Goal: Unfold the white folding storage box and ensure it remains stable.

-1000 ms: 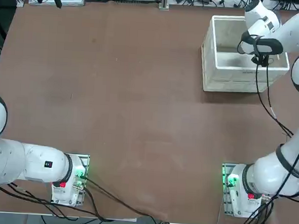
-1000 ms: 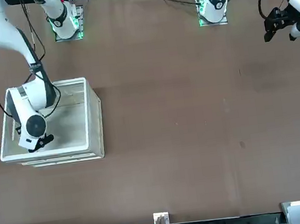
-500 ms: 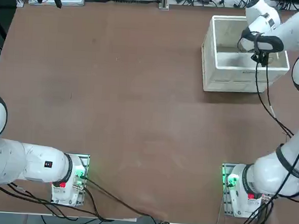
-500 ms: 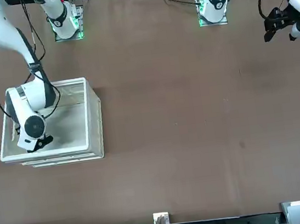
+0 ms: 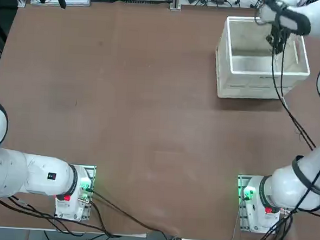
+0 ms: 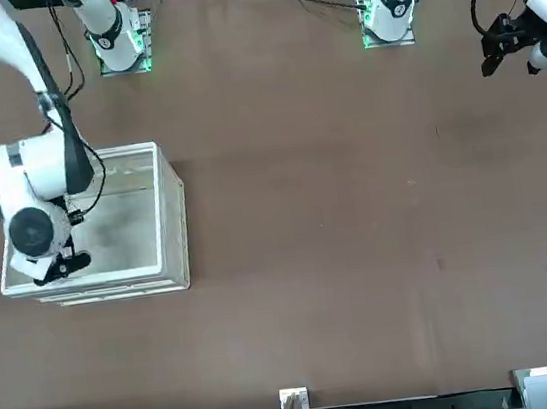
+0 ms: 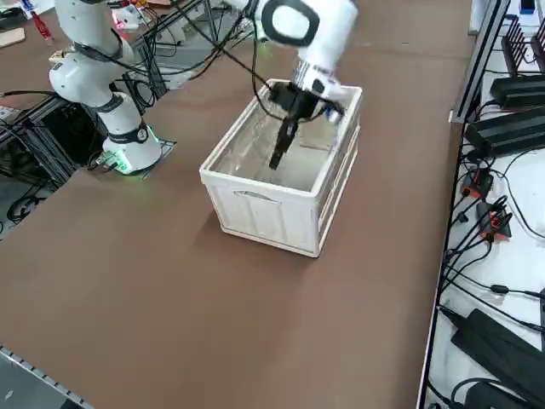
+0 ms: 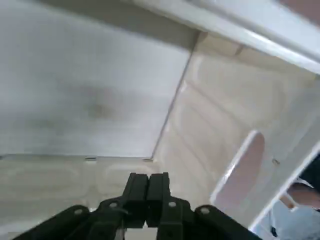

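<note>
Toward the table's far right corner in the overhead view, on the matte brown tabletop (image 5: 150, 108), stands the white folding storage box (image 5: 260, 82): a tall rectangular plastic crate, thick-rimmed, walls upright, smooth inside, with an oval handle hole in an end wall. Above its open interior hangs the right gripper (image 7: 278, 158), black fingers pressed together and apparently holding nothing.
</note>
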Robot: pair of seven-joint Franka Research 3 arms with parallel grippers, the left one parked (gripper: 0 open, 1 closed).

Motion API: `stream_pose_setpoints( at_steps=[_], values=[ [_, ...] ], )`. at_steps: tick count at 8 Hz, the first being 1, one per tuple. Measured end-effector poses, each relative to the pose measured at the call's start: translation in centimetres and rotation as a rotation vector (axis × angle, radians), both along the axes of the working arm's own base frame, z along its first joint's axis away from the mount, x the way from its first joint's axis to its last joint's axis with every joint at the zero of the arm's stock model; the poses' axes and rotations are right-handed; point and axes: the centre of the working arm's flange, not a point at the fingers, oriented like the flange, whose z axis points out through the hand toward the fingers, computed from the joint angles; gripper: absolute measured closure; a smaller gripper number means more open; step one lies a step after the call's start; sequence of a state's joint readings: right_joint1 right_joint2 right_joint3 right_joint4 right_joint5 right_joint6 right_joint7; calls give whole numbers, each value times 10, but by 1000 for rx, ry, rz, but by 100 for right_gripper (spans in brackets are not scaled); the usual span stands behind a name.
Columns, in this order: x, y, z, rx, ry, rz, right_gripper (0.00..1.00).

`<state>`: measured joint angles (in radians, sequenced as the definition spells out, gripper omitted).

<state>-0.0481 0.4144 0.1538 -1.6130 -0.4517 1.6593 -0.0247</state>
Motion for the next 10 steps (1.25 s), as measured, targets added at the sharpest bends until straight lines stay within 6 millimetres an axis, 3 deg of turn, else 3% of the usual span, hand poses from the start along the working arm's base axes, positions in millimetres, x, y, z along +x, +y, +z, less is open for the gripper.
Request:
stream_pose_setpoints(
  at_steps=[4, 6, 9, 10],
  values=[
    [-8, 2, 100, 214, -44, -49, 97],
    [-11, 0, 155, 316, -71, -40, 64],
    [-22, -6, 212, 355, -166, -70, 4],
    [-26, -3, 232, 357, -207, -82, 0]
  ],
)
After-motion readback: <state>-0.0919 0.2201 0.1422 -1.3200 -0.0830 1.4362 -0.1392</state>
